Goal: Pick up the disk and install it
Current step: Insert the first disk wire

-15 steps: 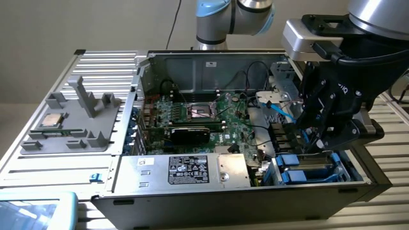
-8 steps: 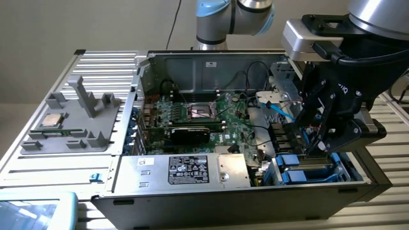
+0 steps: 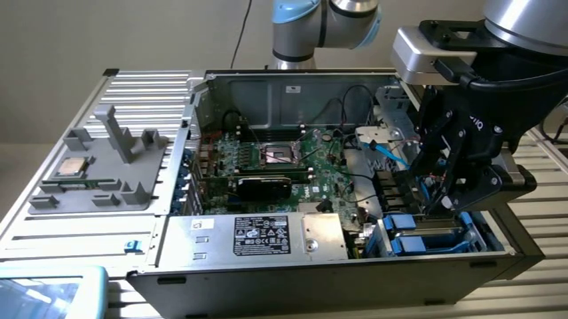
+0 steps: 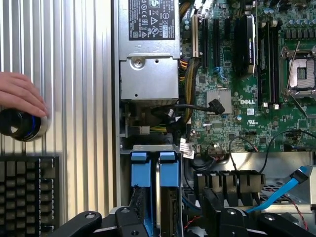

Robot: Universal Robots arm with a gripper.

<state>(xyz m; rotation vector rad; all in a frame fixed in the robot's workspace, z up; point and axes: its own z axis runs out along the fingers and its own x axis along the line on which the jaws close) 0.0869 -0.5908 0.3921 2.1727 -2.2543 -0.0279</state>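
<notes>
The disk, a drive in a bright blue carrier, stands on edge in the drive bay at the case's front corner, beside a second blue-framed drive. My gripper hangs right over the bay, open, with a black finger on each side of the disk and nothing held. In the exterior view the gripper is low over the bay on the right, and the blue carrier ends show just below it.
A silver power supply with a black label sits beside the bay. Behind it lies the motherboard. A blue cable runs near the fingers. A hand rests on a round black knob by a keyboard. A grey tray holds a processor chip.
</notes>
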